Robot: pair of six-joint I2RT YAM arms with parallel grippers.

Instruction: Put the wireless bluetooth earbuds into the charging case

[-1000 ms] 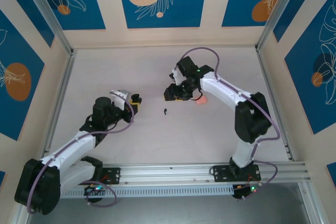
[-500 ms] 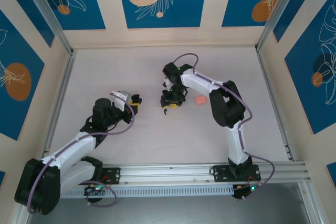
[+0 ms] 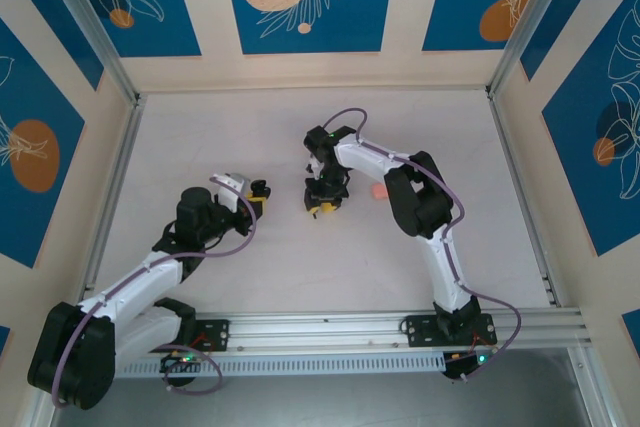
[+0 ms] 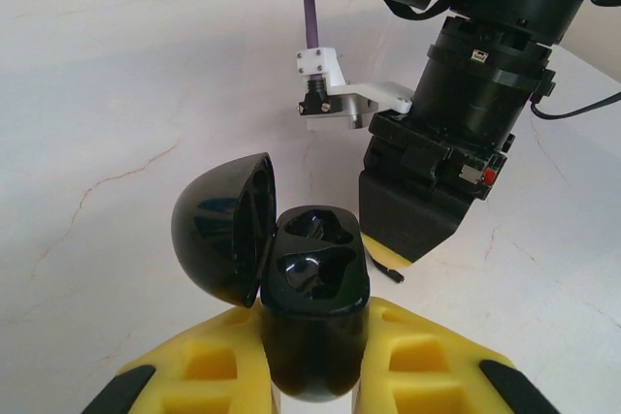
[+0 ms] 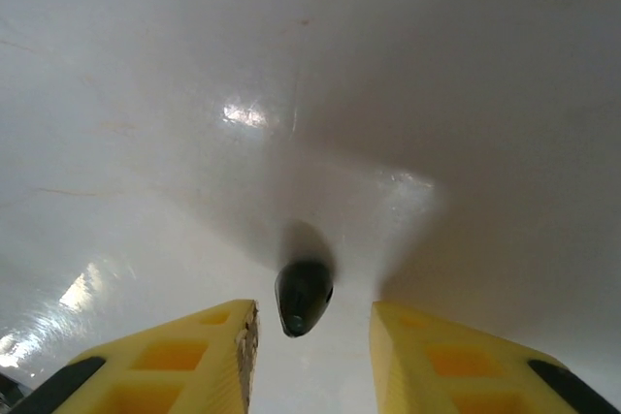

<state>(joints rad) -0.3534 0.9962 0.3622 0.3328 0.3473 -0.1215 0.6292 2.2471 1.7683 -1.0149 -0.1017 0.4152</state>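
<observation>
Now | left gripper (image 4: 313, 367) pinching case (image 4: 316, 283), lid (image 4: 225, 228) open | right gripper (image 5: 312, 334) spread astride earbud (image 5: 303, 296), gaps both sides | earbud lying on table (image 5: 175, 75), beside the held case

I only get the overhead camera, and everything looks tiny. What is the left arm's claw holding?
Observer: The left wrist camera shows the left claw shut on a black charging case, its lid swung open.
Visitor: Is anything inside it?
Observer: No, both sockets look empty.
Visitor: And the right arm's claw, pointing down at the table?
Observer: Its wrist camera shows one black earbud lying on the table between the fingers of the open right claw, with neither finger touching it.
</observation>
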